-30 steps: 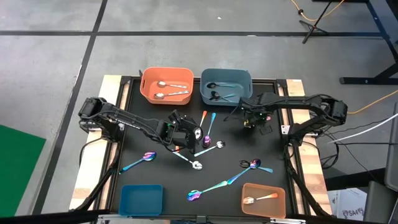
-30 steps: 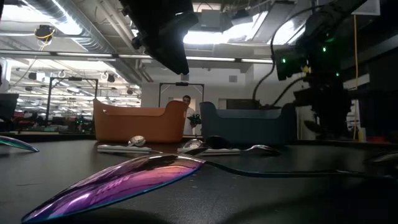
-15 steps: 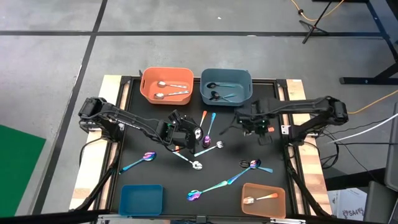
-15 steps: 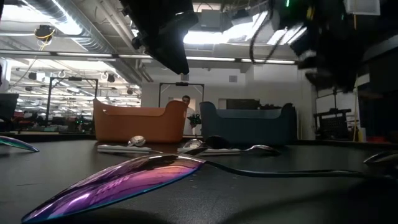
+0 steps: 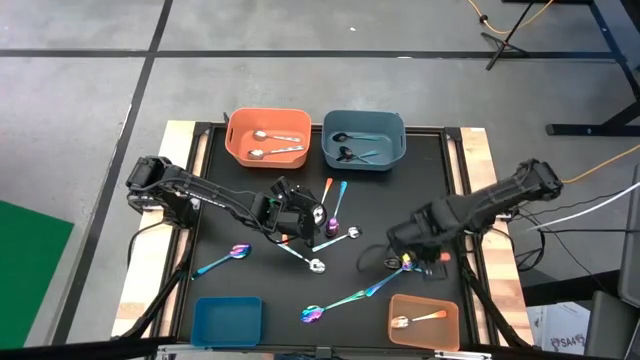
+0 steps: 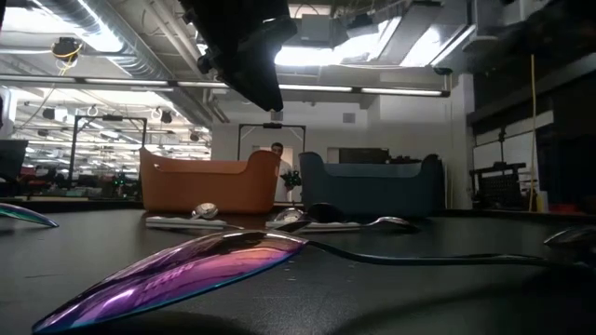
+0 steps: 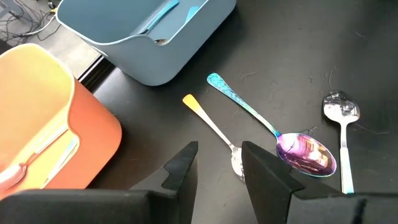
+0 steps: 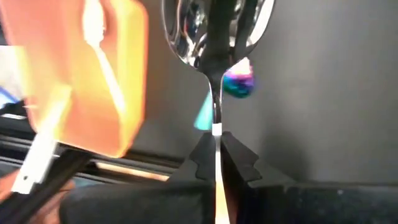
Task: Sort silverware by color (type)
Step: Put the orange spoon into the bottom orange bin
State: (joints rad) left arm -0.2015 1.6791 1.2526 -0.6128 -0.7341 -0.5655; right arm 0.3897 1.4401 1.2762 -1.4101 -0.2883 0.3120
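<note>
My right gripper (image 5: 396, 244) is over the table's near right part, above two iridescent spoons (image 5: 405, 264), and is shut on a spoon (image 8: 216, 37) with a shiny bowl and an orange handle. My left gripper (image 5: 300, 214) hovers open over the table's middle. In its wrist view, an orange-handled spoon (image 7: 214, 132), an iridescent teal-handled spoon (image 7: 305, 153) and a silver spoon (image 7: 341, 112) lie flat ahead of its fingers. More iridescent spoons (image 5: 225, 259) lie on the black mat. My right gripper pinches the spoon's handle (image 8: 216, 132) between its two fingers, which lie along it. The bowl (image 8: 205, 25) sticks out ahead of the fingertips. The spoon is off the table, with an iridescent spoon's bowl (image 8: 237, 83) showing below it.
At the far edge, an orange bin (image 5: 267, 136) holds silver spoons and a blue-grey bin (image 5: 363, 138) holds black ones. At the near edge stand a blue bin (image 5: 227, 320) and an orange bin (image 5: 423, 320) holding an orange-handled spoon. A person stands far behind the table (image 6: 278, 154).
My right gripper has travelled from beside the far blue-grey bin toward the table's near edge, carrying the spoon along, and now sits above the iridescent spoons by the near orange bin. My left gripper has kept still.
</note>
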